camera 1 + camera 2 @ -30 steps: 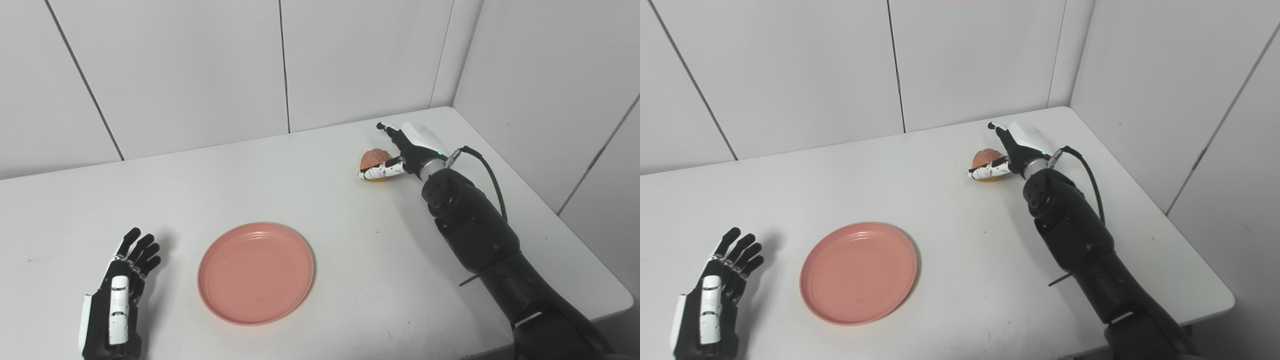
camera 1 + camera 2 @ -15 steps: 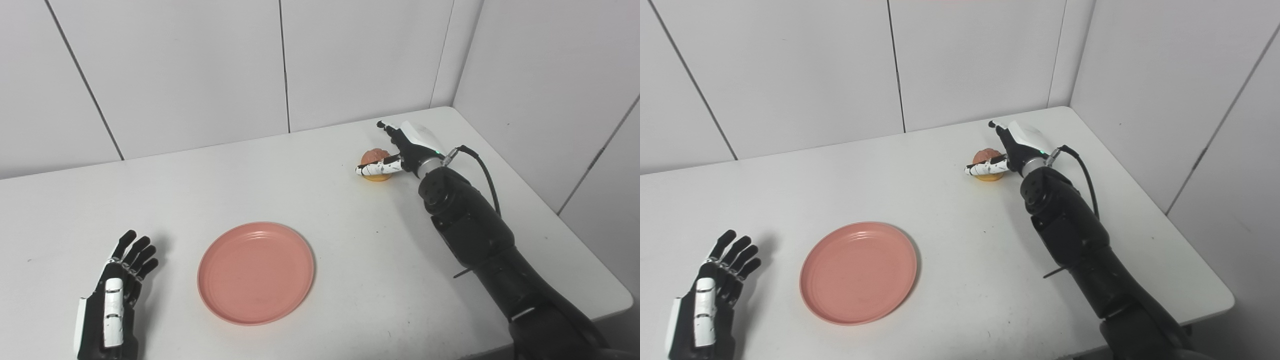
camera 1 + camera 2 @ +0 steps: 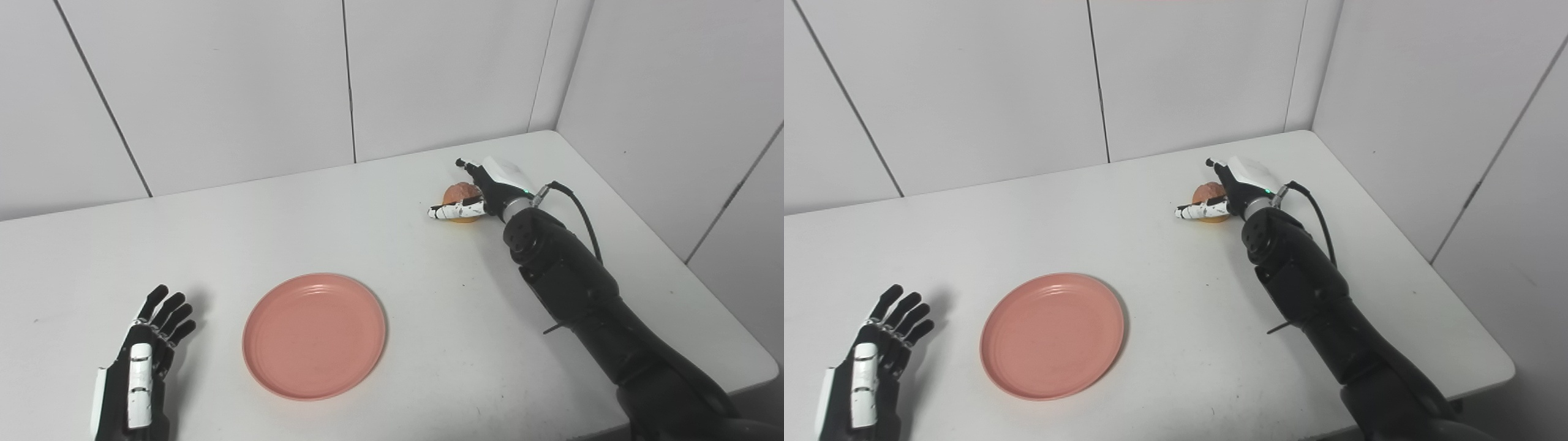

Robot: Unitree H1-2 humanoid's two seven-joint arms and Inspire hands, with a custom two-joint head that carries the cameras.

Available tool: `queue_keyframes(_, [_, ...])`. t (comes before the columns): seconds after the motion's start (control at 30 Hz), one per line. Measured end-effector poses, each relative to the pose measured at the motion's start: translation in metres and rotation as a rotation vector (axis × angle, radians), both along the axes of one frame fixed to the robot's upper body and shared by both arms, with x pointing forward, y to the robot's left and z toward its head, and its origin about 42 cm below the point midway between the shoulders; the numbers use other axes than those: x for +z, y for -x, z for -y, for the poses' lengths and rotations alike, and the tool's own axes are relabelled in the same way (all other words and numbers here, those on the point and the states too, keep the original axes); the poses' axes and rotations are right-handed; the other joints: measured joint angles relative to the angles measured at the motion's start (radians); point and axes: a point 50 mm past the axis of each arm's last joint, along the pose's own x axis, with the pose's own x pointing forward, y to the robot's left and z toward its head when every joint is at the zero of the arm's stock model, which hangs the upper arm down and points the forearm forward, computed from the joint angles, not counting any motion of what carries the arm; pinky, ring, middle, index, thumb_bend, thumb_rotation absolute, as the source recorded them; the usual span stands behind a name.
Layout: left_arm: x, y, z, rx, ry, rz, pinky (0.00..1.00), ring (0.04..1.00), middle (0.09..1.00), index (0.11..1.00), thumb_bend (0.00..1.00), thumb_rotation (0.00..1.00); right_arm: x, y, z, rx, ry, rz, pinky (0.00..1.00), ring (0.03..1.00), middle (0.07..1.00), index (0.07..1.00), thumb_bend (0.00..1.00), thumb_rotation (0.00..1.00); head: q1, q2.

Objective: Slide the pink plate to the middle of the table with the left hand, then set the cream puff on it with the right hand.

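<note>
1. Left eye view: white desk (image 3: 392, 257) against grey panelled walls.
2. Pink plate (image 3: 314, 335) lies flat on the desk, near the front edge, left of middle.
3. Cream puff (image 3: 458, 195) sits on the desk at the far right, well apart from the plate.
4. Right hand (image 3: 484, 190) is at the puff, thumb across its near side and fingers spread past it; whether it grips cannot be told.
5. Right eye view: left hand (image 3: 863, 380) rests at the front left corner, fingers apart, holding nothing, beside but apart from the plate.
6. A black cable (image 3: 1315, 211) loops from the right wrist.
</note>
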Motion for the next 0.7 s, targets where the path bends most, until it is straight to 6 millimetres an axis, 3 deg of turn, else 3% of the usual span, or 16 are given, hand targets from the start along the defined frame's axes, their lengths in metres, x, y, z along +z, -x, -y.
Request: queue_keyframes(0.7, [-0.0003, 0.0016, -0.0002, 0.002, -0.018, -0.012, 0.84, 0.85, 0.859, 0.847, 0.55, 0.92, -0.001, -0.0068, -0.0003, 0.022, 0.054, -0.023, 0.74, 0.868, 0.923, 0.911, 0.95, 0.5, 0.008, 0.012])
